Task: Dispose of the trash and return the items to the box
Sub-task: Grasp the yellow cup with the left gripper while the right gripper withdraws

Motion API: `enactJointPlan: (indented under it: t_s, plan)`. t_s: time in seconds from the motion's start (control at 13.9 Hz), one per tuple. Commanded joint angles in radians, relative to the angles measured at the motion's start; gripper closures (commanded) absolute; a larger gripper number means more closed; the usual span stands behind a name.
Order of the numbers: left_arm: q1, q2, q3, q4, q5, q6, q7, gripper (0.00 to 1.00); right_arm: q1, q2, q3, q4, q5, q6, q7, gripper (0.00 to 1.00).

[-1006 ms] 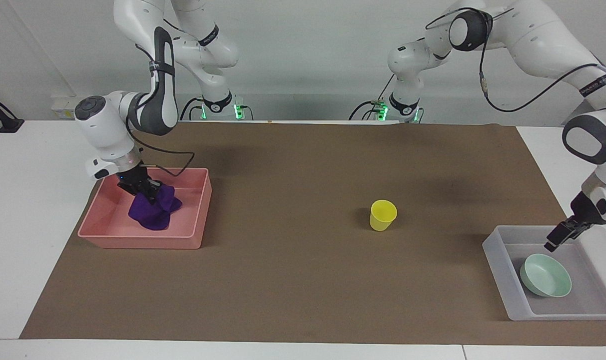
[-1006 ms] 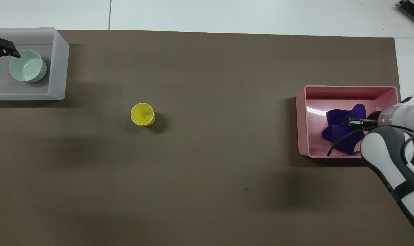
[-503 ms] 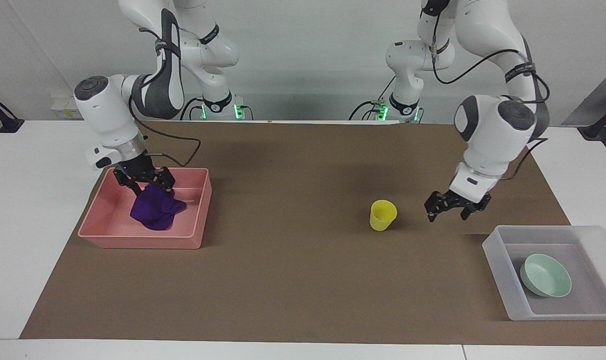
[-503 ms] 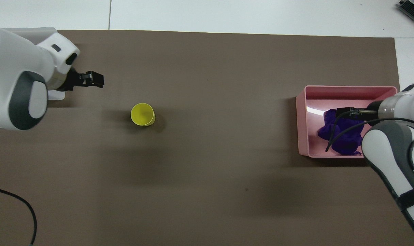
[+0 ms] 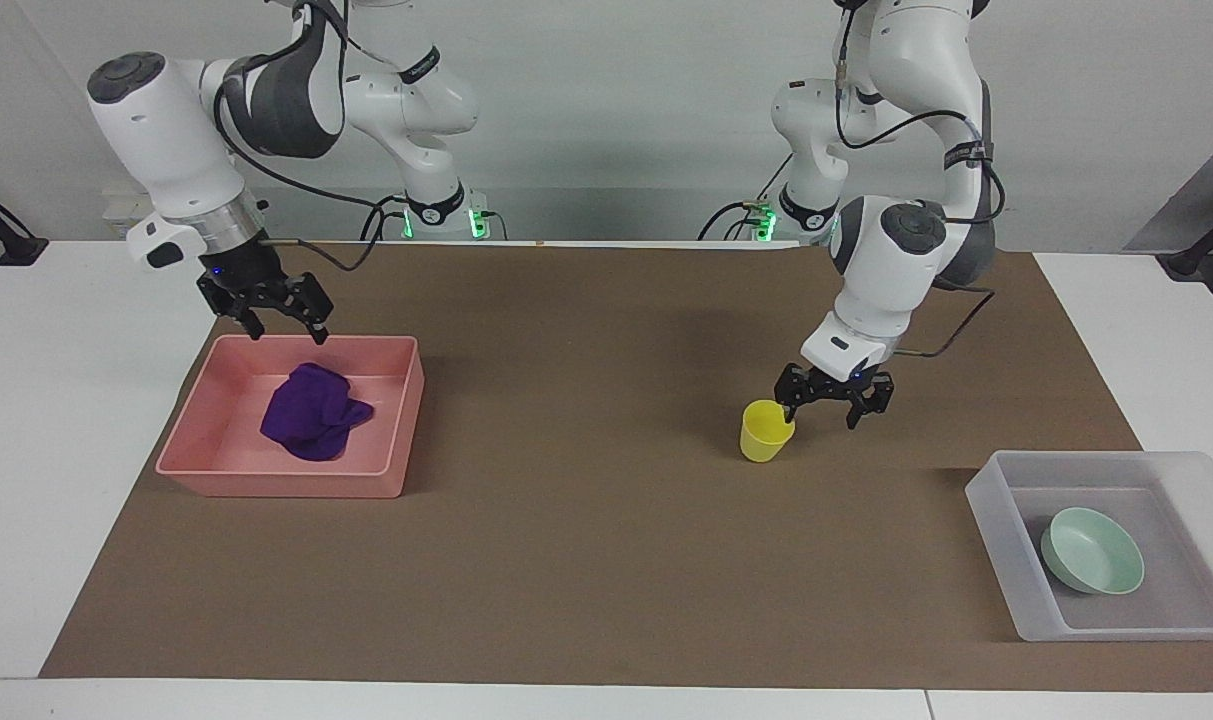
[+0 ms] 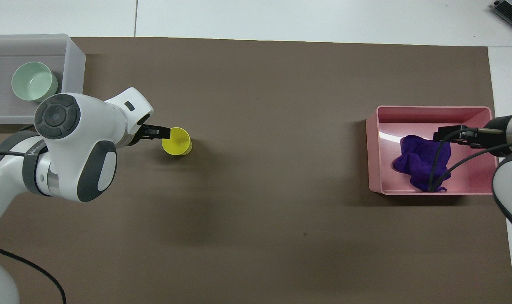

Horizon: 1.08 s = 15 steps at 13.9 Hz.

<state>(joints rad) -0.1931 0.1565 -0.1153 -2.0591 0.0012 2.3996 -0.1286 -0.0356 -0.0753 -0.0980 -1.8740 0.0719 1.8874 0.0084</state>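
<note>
The yellow cup [image 5: 766,432] stands upright on the brown mat, also in the overhead view [image 6: 176,141]. My left gripper [image 5: 822,412] is open and low beside it, with one finger at the cup's rim; it also shows in the overhead view [image 6: 156,133]. The mint-green bowl [image 5: 1091,550] lies in the frosted white box [image 5: 1006,545] at the left arm's end. The purple cloth [image 5: 311,412] lies crumpled in the pink tray [image 5: 276,485]. My right gripper [image 5: 286,325] is open and empty, raised over the inside of the tray.
The brown mat [image 5: 586,520] covers most of the white table. In the overhead view, the box [image 6: 75,84] holds the bowl [image 6: 32,81], and the pink tray [image 6: 372,152] holds the cloth [image 6: 420,158]. The right gripper [image 6: 454,134] hangs over the tray.
The right gripper let go of the cloth in the pink tray and rose. The left gripper left the box, where the bowl stays, and came down beside the cup.
</note>
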Motion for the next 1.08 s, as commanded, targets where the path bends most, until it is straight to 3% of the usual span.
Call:
enactJointPlan:
  t_s: [0.0, 0.07, 0.22, 0.29, 0.5, 0.72, 1.01]
  plan:
    - [-0.035, -0.011, 0.017, -0.067, 0.017, 0.11, 0.006, 0.0, -0.023, 0.009, 0.0, 0.123, -0.044, -0.138, 0.018, 0.0]
    - [-0.04, 0.001, 0.017, -0.069, 0.017, 0.115, 0.006, 0.12, -0.024, 0.009, -0.005, 0.16, -0.046, -0.183, 0.018, 0.0]
    - [-0.042, 0.001, 0.017, -0.07, 0.016, 0.115, 0.004, 0.82, -0.024, 0.014, 0.001, 0.269, -0.111, -0.314, 0.018, 0.0]
    - [-0.042, 0.0, 0.017, -0.07, 0.017, 0.105, 0.0, 1.0, -0.023, 0.012, 0.007, 0.295, -0.142, -0.352, 0.018, 0.0]
    - [-0.06, -0.003, 0.017, -0.062, 0.016, 0.098, -0.006, 1.0, -0.012, -0.026, 0.003, 0.221, -0.087, -0.311, 0.063, 0.0]
    - [-0.042, -0.032, 0.026, -0.018, 0.016, 0.027, -0.003, 1.0, -0.006, -0.026, 0.012, 0.22, -0.087, -0.324, 0.084, 0.0]
    - [0.075, 0.009, 0.026, 0.159, 0.017, -0.078, 0.038, 1.0, -0.004, -0.026, 0.039, 0.225, -0.099, -0.324, 0.087, 0.0]
